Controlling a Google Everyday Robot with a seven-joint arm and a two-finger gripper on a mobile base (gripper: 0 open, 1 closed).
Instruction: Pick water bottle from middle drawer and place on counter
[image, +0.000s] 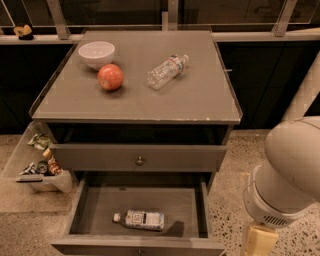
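Note:
The water bottle (142, 219) lies on its side on the dark floor of the open middle drawer (95, 210), white cap to the left, dark label up. The grey counter (200, 95) is the cabinet top above it. My arm (290, 170) hangs at the right of the cabinet. My gripper (259, 241), a pale yellow part, is at the bottom right edge of the view, right of the drawer's front corner and well apart from the bottle.
On the counter are a white bowl (96, 54), a red apple (110, 77) and a paler crinkled clear bottle (167, 72) lying on its side. The drawer above (139, 158) is closed. A clear bin of small items (37, 165) stands on the floor at the left.

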